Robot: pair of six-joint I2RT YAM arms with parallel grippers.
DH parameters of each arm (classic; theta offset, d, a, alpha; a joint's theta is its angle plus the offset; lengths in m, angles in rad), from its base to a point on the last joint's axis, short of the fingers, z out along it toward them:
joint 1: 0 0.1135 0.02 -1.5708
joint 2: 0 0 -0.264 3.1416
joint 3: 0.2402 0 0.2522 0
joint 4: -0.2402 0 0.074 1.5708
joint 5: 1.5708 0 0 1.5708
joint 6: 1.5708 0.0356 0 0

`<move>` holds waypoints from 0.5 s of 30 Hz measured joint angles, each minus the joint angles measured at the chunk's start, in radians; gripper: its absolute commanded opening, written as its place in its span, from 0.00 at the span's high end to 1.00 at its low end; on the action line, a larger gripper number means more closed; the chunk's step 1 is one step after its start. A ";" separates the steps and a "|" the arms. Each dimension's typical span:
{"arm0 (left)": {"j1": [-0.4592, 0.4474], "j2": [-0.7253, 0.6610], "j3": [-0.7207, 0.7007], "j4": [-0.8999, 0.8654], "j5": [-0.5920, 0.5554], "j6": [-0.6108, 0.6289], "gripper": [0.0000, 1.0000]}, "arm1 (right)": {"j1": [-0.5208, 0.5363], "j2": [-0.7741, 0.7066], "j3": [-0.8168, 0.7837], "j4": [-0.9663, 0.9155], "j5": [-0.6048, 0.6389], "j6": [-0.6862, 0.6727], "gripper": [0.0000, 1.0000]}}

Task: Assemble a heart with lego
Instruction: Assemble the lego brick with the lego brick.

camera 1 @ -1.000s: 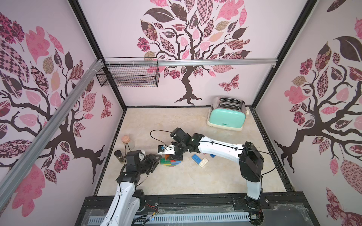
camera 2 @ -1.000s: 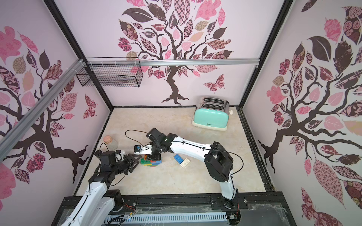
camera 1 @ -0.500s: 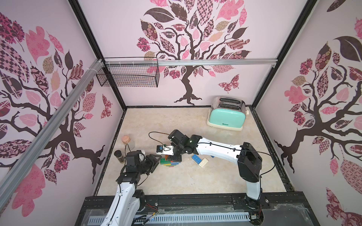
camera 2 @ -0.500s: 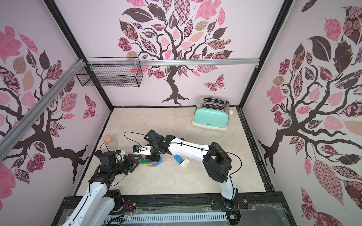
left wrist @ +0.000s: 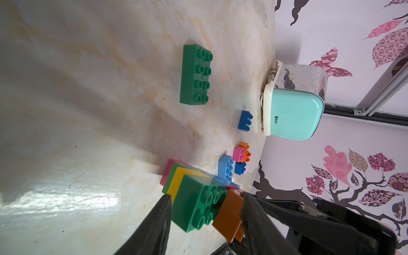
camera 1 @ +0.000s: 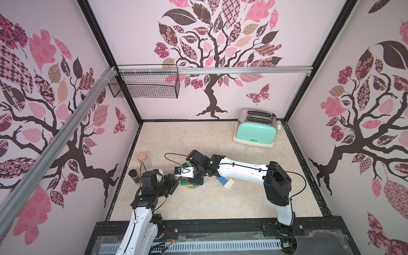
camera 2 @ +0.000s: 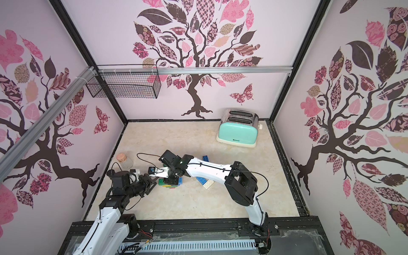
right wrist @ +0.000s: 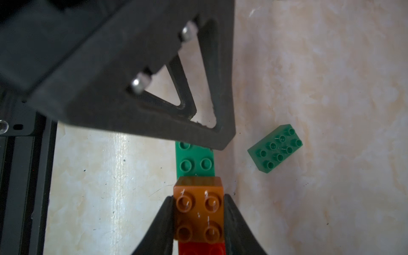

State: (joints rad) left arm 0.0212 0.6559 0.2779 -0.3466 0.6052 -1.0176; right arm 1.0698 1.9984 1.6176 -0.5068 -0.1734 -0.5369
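A flat lego stack [camera 1: 186, 185] [camera 2: 169, 186] of pink, green and yellow layers lies near the table's left front. Its top green brick [left wrist: 196, 205] [right wrist: 195, 163] shows studs. My right gripper [right wrist: 198, 198] is shut on a brown square brick [right wrist: 198, 212] [left wrist: 229, 215], which sits on the stack next to a red brick [right wrist: 198, 248]. My left gripper [left wrist: 205, 195] [camera 1: 174, 183] is part open at the stack's end, one finger near the green brick and the other near the brown brick. In both top views the right wrist hides the brown brick.
A loose green oblong brick [right wrist: 276, 148] [left wrist: 195, 75] lies just behind the stack. Blue [camera 1: 221, 180] and white [camera 1: 229, 183] bricks lie to its right, and more small bricks [left wrist: 240, 153] lie further off. A mint toaster [camera 1: 255, 132] stands back right, and a corked jar [camera 1: 143, 160] and a dark jar [camera 1: 133, 174] at the left wall.
The right arm has come down a little over the stack. The left arm has stayed where it was.
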 measured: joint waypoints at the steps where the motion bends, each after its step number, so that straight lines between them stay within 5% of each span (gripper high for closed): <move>1: 0.000 0.000 0.000 0.000 0.000 0.000 0.46 | 0.001 0.000 0.000 -0.001 0.005 0.000 0.69; 15: 0.000 -0.002 -0.002 -0.001 -0.002 0.000 0.46 | 0.010 0.011 0.018 -0.030 0.033 -0.001 0.68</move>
State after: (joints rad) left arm 0.0212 0.6540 0.2764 -0.3473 0.6033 -1.0180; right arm 1.0798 2.0098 1.6360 -0.5365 -0.1406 -0.5377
